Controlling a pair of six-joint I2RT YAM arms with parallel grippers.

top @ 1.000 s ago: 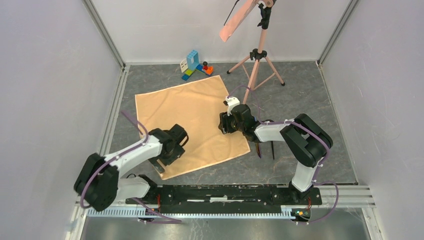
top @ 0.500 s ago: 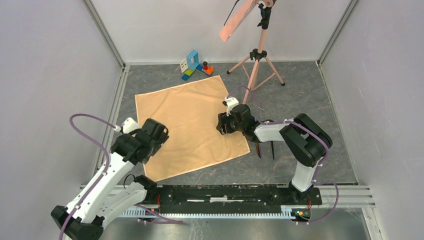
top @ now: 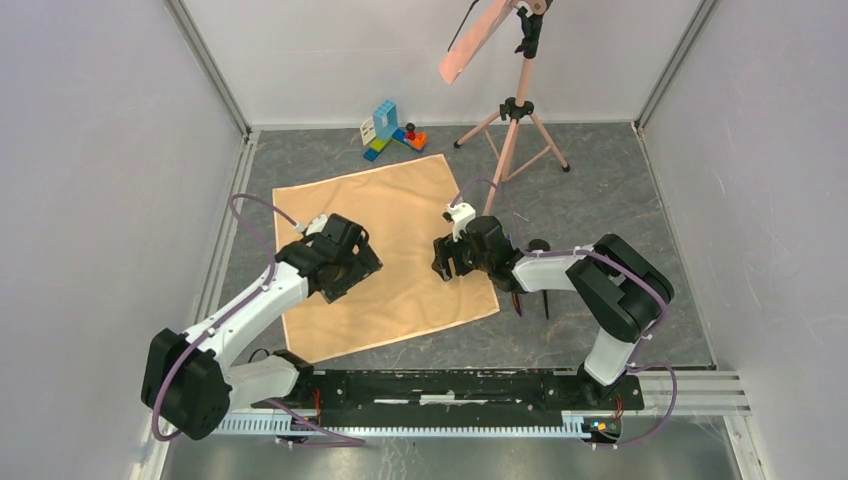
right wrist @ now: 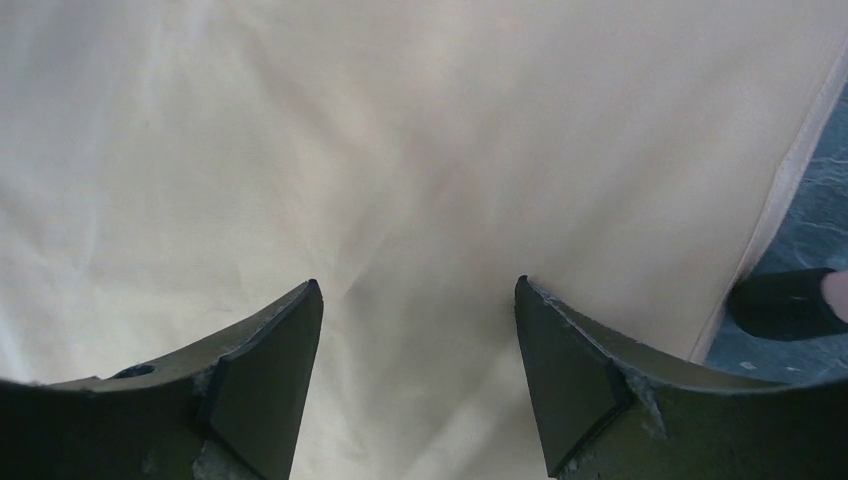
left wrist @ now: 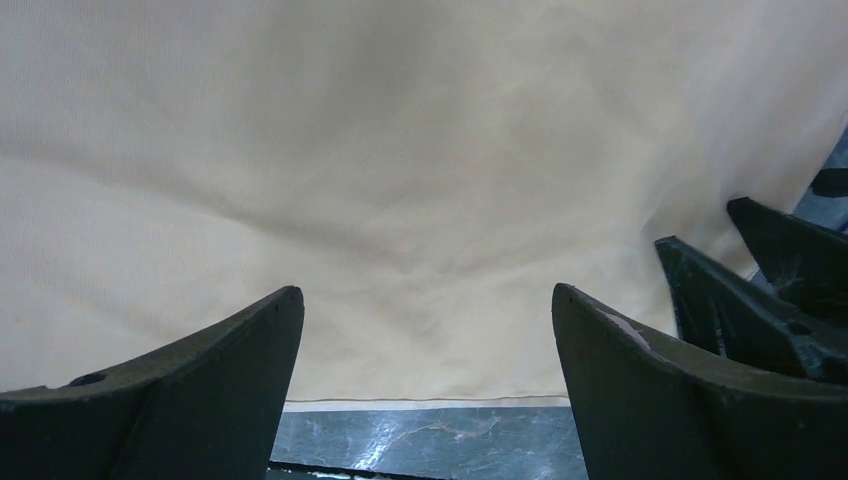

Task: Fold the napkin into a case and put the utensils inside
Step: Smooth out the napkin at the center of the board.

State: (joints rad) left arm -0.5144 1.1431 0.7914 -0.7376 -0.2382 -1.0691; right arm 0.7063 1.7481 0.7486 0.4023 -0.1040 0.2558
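Utensils [top: 546, 299] were hard to make out: you had only thin dark slivers showing under your right arm, just off the right edge of the napkin [top: 400, 230]. It lay spread flat on the grey marbled tabletop [top: 600, 170], left of centre. Your left gripper [left wrist: 425, 300] and right gripper [right wrist: 415, 285] hung over it, jaws apart, holding nothing. Pale walls [top: 100, 150] enclosed the tabletop; toy blocks [top: 390, 130] and a pink tripod [top: 513, 130] stood by its far edge.

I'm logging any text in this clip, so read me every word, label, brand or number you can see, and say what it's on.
No text can be read in any view.
The napkin is plain and unmarked.
The white face among the toy blocks is too small to tell whether it bears print.
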